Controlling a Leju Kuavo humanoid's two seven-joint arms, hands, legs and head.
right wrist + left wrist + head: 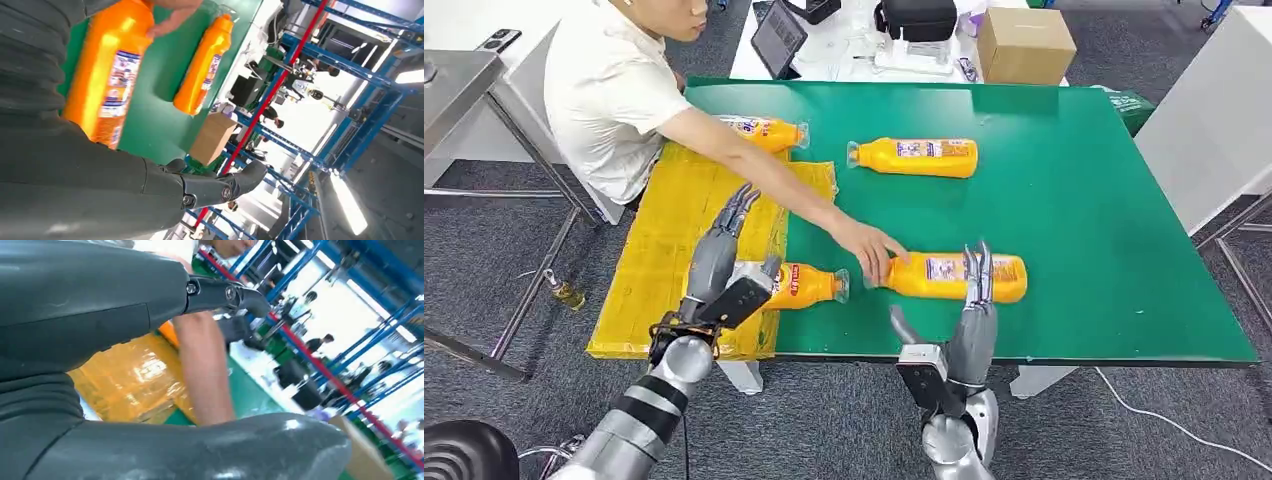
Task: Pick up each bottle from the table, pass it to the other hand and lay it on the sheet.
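Hands first: the left hand (724,262) is spread wide and holds nothing, hovering over the yellow sheet (664,235) at the table's (1084,200) left edge. The right hand (972,310) is also spread and holds nothing, fingers raised at the front edge just before 1 bottle (959,277). A person's hand (871,250) rests on that bottle's neck, the arm (754,160) crossing the sheet. A 2nd bottle (809,286) lies at the sheet's front edge, a 3rd (769,133) at its back, a 4th (919,157) mid-table. A box (1024,45) stands beyond.
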